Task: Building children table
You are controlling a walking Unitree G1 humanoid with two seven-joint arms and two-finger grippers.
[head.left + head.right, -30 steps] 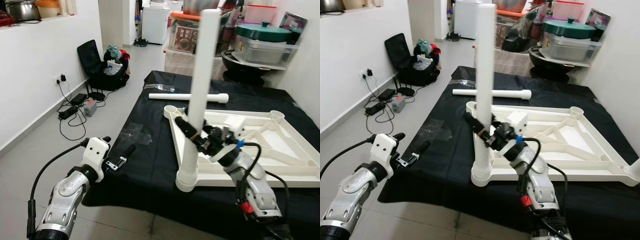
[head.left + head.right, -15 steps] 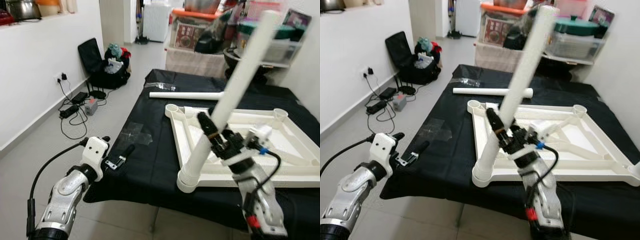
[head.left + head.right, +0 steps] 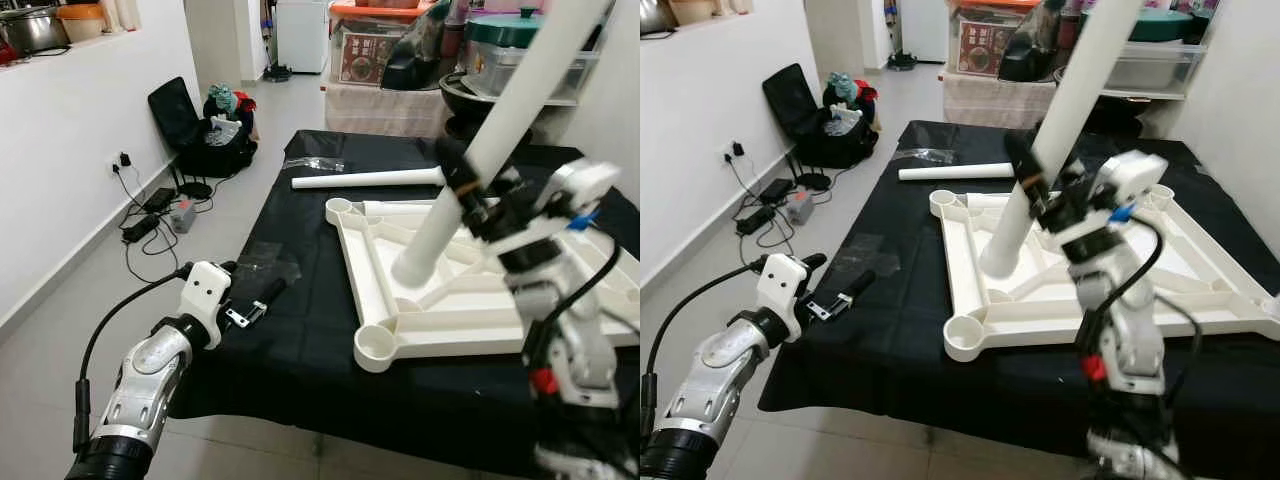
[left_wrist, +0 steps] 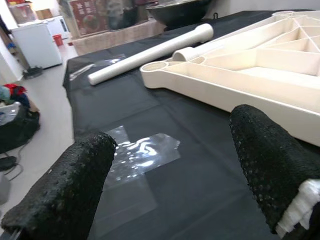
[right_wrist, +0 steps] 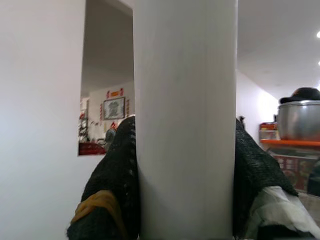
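The right gripper (image 3: 470, 190) is closed around a long white plastic tube leg (image 3: 490, 150), and in the right wrist view its two black fingers (image 5: 115, 175) press on both sides of the tube. The leg is held in the air, tilted: its long axis runs from about 7 o'clock at the lower open end to 1 o'clock at the top. This lower end hangs above the inner ribs of the white plastic tabletop frame (image 3: 400, 325), which lies upside down on the black-covered surface (image 3: 300, 340).

The round empty corner socket (image 3: 377, 347) at the near corner of the frame is at about 7 o'clock from the leg's lower end, near but apart. I judge the coming move must carry this end left, off the frame, with the leg still raised and tilted.

The left gripper (image 3: 250, 305), open and holding nothing, hovers at the left edge of the surface, well apart from the socket, so the right arm is nearer. A second white tube leg (image 3: 365, 179) lies flat beyond the frame, at 12 o'clock.
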